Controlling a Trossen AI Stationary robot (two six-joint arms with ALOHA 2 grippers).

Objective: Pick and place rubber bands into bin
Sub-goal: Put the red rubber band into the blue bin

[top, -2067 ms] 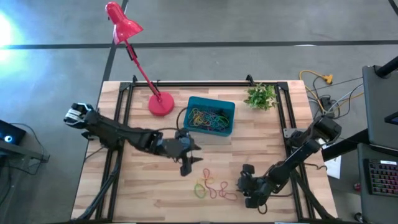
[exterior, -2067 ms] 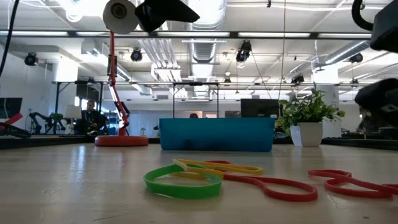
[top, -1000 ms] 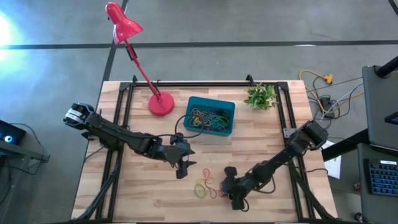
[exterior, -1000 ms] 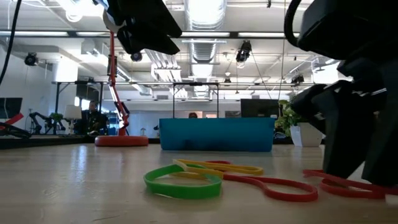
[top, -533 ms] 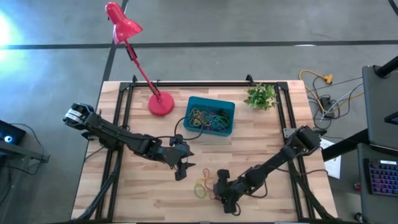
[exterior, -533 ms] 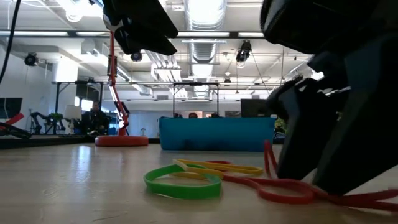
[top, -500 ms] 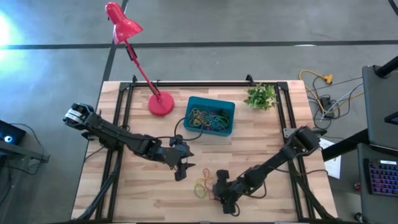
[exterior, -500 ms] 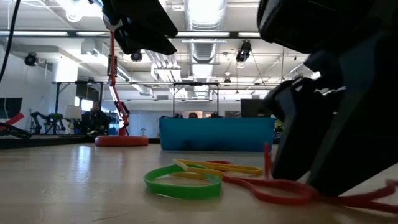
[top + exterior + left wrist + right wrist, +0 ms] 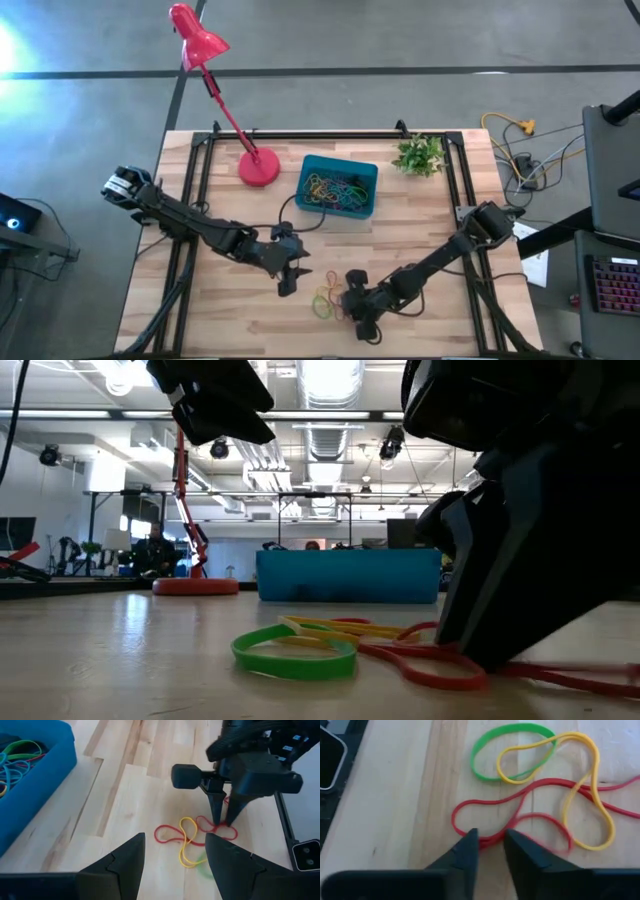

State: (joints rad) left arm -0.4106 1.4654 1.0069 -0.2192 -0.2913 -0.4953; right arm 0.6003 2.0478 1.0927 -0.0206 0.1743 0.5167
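Pinching the thin red rubber band (image 9: 487, 840) on the wooden table (image 9: 420, 240) with the right gripper (image 9: 491, 845), fingers nearly together; best lifting slowly, shaking free the yellow loop (image 9: 580, 795). Left gripper (image 9: 175, 857) waiting spread apart, teal plastic bin (image 9: 338, 187) well beyond.

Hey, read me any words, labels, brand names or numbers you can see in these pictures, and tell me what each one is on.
None can be read: no writing shows on the bin, the rubber bands, the lamp or either arm.
The screens in the room behind the table in the low view are too small to read.
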